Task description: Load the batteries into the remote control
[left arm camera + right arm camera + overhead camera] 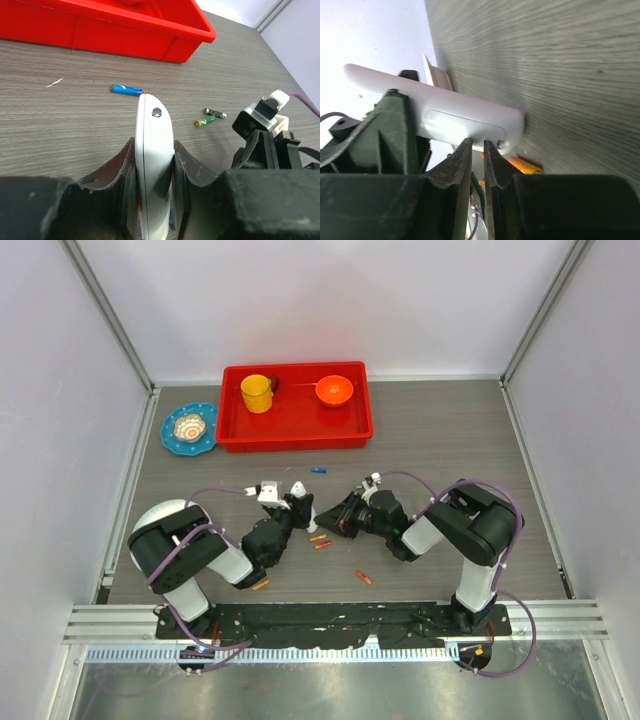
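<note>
The left end effector (155, 151) is clenched on the remote control (154, 125), gripping its two long sides and holding it on edge above the bench (60, 130) near the middle. The right end effector (477, 152) faces it from 3 o'clock, tips just under the remote's rounded face. Its jaws stand a thin slit apart with nothing visible between them, so I cannot tell whether it pinches anything.

The step in hand looks like presenting the remote for work on its battery bay; no cell appears loaded yet. Loose batteries lie around:
- an orange battery (526, 166) just below, at 5 o'clock
- a blue battery (126, 90) at 12 o'clock
- a green battery (206, 120) at 1 o'clock
- beyond them, the red tray (125, 35)

The next move likely calls for the right arm to fetch a cell and line it up with the bay.
</note>
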Action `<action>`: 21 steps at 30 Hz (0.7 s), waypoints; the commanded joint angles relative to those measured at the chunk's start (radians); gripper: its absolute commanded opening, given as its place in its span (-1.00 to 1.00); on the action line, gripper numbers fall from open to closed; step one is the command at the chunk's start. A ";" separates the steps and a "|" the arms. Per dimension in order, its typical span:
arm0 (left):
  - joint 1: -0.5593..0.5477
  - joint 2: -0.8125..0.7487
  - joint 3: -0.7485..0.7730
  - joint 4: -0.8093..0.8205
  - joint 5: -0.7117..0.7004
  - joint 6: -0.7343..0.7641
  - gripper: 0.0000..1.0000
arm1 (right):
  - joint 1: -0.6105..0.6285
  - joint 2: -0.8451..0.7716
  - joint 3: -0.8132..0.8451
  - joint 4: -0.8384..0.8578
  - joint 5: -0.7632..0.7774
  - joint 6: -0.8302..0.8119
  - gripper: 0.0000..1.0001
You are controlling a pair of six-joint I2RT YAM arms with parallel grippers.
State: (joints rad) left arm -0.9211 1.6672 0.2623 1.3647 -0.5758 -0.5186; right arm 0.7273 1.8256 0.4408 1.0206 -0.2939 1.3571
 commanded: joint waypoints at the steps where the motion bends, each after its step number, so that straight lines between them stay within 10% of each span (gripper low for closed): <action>1: -0.018 0.019 0.006 0.180 0.004 0.025 -1.00 | 0.004 -0.061 0.029 0.115 0.019 -0.004 -0.58; 9: -0.019 0.016 0.003 0.182 -0.007 0.022 -1.00 | 0.004 -0.068 0.016 0.114 0.021 -0.009 -0.59; 15: -0.018 0.011 -0.003 0.182 -0.038 0.026 -1.00 | 0.004 -0.089 -0.033 0.107 0.035 -0.006 -0.10; 21: -0.018 0.019 -0.002 0.182 -0.055 0.019 -1.00 | 0.004 -0.081 -0.071 0.133 0.041 0.008 -0.08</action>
State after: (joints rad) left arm -0.9352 1.6688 0.2630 1.3647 -0.5877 -0.5186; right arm 0.7273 1.7706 0.3843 1.0889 -0.2771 1.3613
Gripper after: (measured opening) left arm 0.304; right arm 0.465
